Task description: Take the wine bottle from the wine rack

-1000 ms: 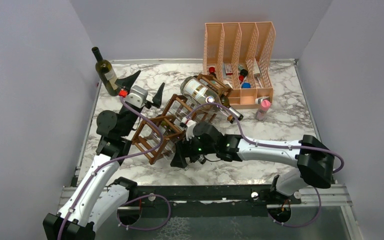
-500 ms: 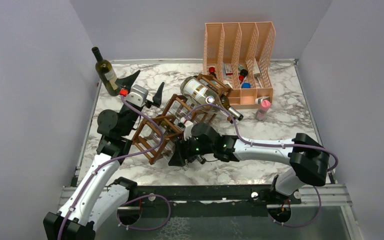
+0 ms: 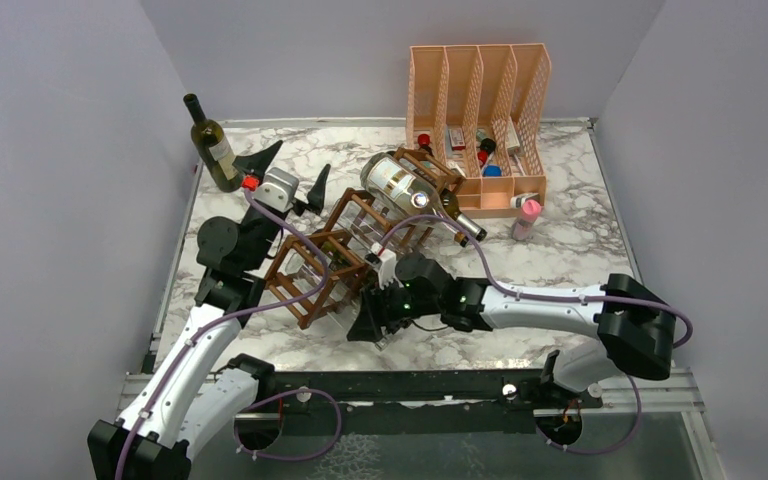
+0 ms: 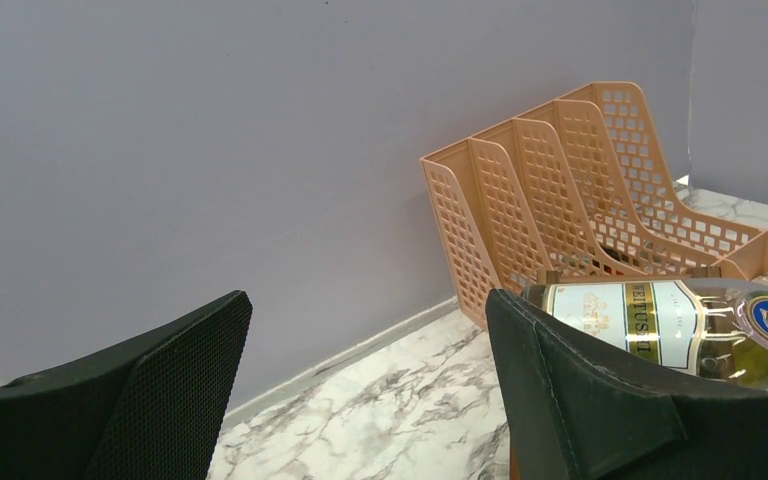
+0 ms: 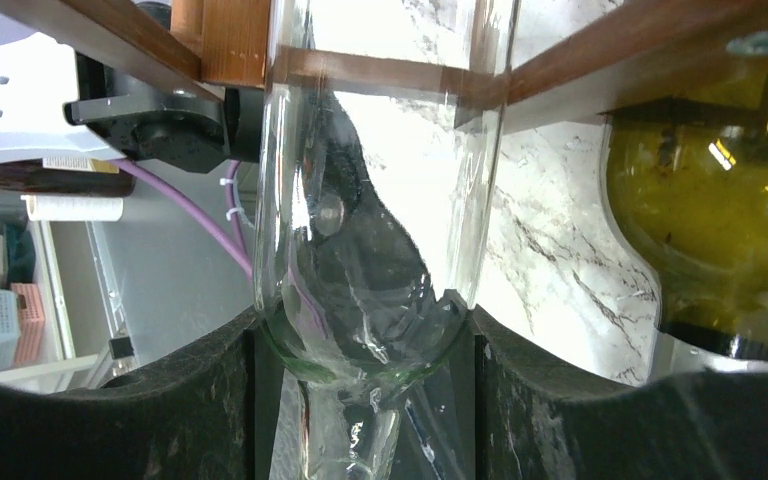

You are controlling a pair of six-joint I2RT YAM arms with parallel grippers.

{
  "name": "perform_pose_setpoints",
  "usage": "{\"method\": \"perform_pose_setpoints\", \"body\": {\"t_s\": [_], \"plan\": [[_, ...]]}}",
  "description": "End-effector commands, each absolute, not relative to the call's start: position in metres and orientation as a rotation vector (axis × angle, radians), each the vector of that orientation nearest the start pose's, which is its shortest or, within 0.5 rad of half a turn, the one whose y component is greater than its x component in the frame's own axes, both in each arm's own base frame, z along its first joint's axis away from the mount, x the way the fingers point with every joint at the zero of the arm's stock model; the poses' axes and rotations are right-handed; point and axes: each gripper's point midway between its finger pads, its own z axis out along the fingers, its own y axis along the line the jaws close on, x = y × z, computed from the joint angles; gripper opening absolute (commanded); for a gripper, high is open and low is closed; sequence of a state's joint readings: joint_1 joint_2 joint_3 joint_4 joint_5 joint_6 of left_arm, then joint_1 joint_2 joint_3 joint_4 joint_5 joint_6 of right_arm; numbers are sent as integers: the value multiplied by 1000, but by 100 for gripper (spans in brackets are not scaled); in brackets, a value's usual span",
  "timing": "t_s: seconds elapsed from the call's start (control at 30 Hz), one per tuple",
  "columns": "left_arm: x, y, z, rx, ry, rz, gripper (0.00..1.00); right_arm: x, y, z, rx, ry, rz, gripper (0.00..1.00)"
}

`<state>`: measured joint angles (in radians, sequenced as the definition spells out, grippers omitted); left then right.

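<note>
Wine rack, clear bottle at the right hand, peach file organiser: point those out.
wine rack (image 3: 350,225), top external view, lattice sticks near its middle.
clear bottle (image 5: 380,170), right wrist view, glass body.
peach file organiser (image 4: 560,190), left wrist view, mesh divider wall.

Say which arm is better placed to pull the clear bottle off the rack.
Right: the right gripper is closed on the clear bottle at its shoulder, inside the wine rack; the left gripper is open, facing the back wall.

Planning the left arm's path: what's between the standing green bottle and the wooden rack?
The open left gripper, over the marble table, as the top view shows. The right gripper grips a clear bottle in the rack.
</note>
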<state>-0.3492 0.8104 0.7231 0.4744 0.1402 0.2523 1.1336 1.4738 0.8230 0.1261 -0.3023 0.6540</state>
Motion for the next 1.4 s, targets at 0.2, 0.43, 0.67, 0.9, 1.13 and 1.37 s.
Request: {"method": "perform_pose_setpoints", "body": {"t_s": [0.2,0.43,0.67,0.9,1.13,1.37], "plan": [[311,-127,395,460,1093,-156,93,98,392,140,-812,2236,1285,22],[311,-128,395,463,1092,-153,93,90,364,143,-830,2247,1236,4],[311,-128,394,466,1094,-152,93,82,341,146,-848,2257,1202,1],[312,-126,392,467,1097,-135,93,75,323,169,-809,2228,1227,1],[312,-126,391,470,1097,-131,93,72,302,178,-782,2254,1175,1],[308,-130,394,479,1085,-152,93,62,270,185,-793,2355,1070,1]]}}
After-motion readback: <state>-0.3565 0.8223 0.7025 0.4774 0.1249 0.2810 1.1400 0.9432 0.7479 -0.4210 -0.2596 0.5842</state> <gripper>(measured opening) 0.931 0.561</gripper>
